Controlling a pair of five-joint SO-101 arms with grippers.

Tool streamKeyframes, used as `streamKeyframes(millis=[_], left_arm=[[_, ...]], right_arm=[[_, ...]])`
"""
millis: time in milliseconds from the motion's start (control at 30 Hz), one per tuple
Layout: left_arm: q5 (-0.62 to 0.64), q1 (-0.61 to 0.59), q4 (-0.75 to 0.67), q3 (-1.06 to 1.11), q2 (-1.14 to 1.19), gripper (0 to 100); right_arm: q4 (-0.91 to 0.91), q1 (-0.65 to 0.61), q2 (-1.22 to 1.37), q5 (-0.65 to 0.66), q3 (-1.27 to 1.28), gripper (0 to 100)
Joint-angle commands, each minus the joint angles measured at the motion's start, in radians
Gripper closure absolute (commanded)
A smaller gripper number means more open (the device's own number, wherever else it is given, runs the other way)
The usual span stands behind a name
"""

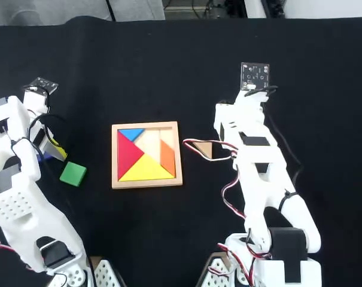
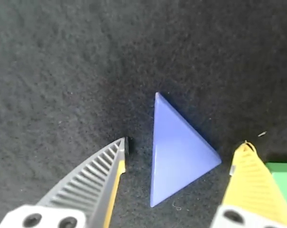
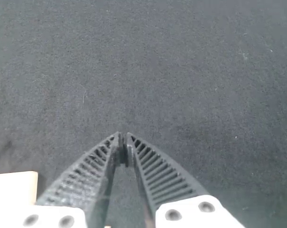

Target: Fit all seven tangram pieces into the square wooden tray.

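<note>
Straddling the blue triangle, my left jaws spread; right jaws pressed together. Off-centre closing may skid it away.

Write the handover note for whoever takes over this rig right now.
Left pincer: open, straddling the violet triangle on the cloth, not gripping.
Right pincer: shut, empty, near the tan piece.
Done: tray holds blue triangle, red triangle, yellow triangle, orange piece.
Left to place: violet triangle, green square on the left arm's side of the tray, tan piece.
</note>
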Motion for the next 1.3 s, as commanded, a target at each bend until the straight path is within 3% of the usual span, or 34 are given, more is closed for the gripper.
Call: streamKeyframes(millis=[0,200,467,633,800,933,1100,1267], left_arm=[[0.014,0.021,-0.009,-0.028,0.002,68],[0.014,0.022,-0.002,-0.028,0.002,82],[0.029,0.021,0.015,-0.028,0.0,82],[0.104,0.048,0.18,-0.101,-0.08,82],[0.143,0.061,0.222,-0.097,-0.161,82],[0.313,0.114,0.315,-0.105,-0.233,82],[0.672,0.295,0.428,-0.101,-0.367,82],[1.037,0.483,0.428,-0.102,-0.529,82]], right_arm=[[-0.018,-0.015,-0.047,0.011,-0.008,98.4],[-0.018,-0.015,-0.047,0.011,-0.007,98.4],[-0.02,-0.015,-0.047,0.011,-0.007,98.4],[-0.02,-0.015,-0.047,0.011,-0.007,98.4],[-0.018,-0.015,-0.047,0.011,-0.008,98.4],[-0.017,-0.012,-0.047,0.011,-0.01,98.4],[-0.015,-0.006,-0.053,0.009,-0.008,98.5],[-0.018,0.055,-0.054,-0.002,-0.012,98.6]])
